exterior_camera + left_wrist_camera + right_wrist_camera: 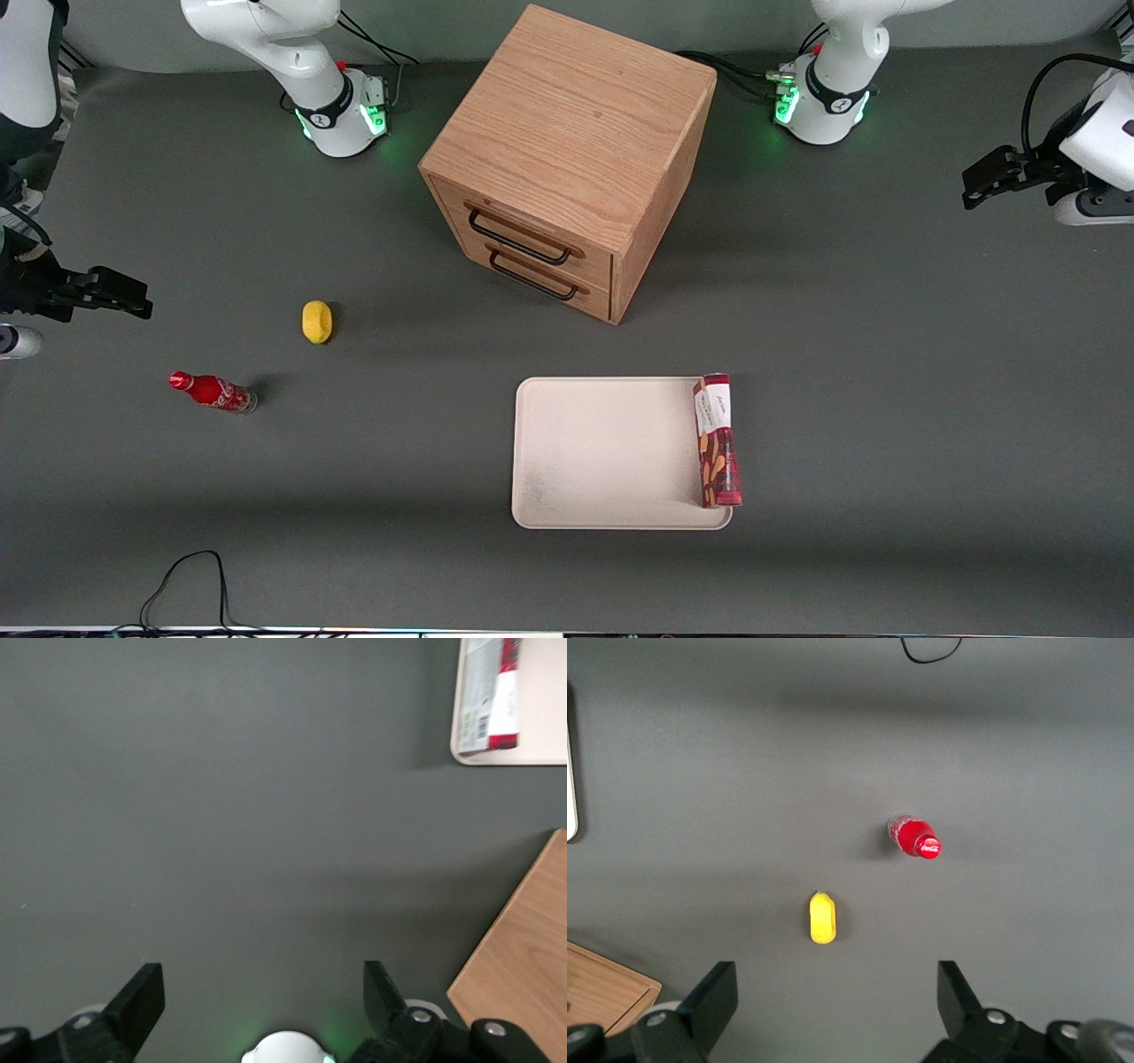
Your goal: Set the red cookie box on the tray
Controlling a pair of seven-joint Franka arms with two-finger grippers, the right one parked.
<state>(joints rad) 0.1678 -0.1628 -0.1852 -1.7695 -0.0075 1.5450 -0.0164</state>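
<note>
red cookie box [717, 440]: dark red, white label, tan cookie print | tray [602, 456]: pale cream | gripper [264, 992]: black

front view: high, looking steeply down on the whole table [886, 354].
left wrist view: looks down past the gripper [264, 992] at bare tabletop.
shared: tray [611, 518] [514, 757] edge with red cookie box [718, 440] [492, 695]; wooden cabinet [567, 151] [523, 974].

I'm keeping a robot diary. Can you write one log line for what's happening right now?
task: box on tray | box: leaning on the tray rim at the working arm's end | gripper: open, empty, away from tray | status: looks placed
</note>
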